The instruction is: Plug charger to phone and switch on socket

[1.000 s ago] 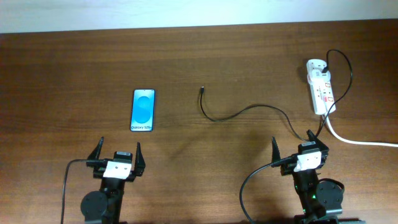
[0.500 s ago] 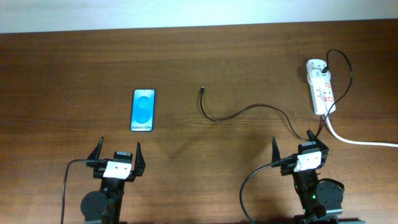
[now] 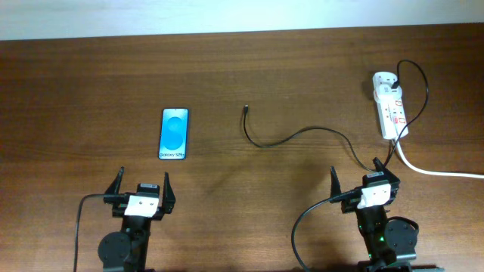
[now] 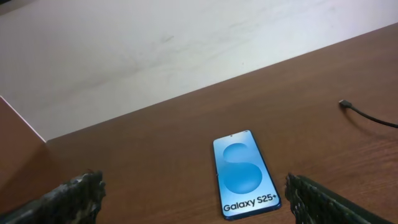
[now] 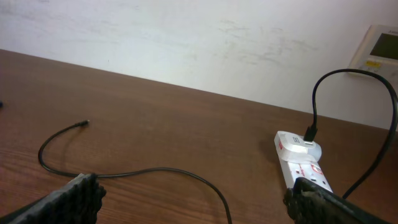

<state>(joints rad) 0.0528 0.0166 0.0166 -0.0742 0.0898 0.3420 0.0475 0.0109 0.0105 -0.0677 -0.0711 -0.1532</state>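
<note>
Soft, even indoor light covers the brown table [image 3: 242, 68] — shadows are faint and soft-edged. The phone [image 4: 244, 174] screen glows bright blue, its lettering sharp. In both wrist views the near fingertips [image 4: 68, 202] look blurred and grainy — out of focus.

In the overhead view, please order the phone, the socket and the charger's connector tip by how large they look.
1. The socket and the phone look about alike: one longer, one wider.
2. The connector tip is clearly smallest.

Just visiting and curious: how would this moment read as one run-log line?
left gripper open, empty | right gripper open, empty | charger tip lying apart from phone | socket switch state unclear
</note>
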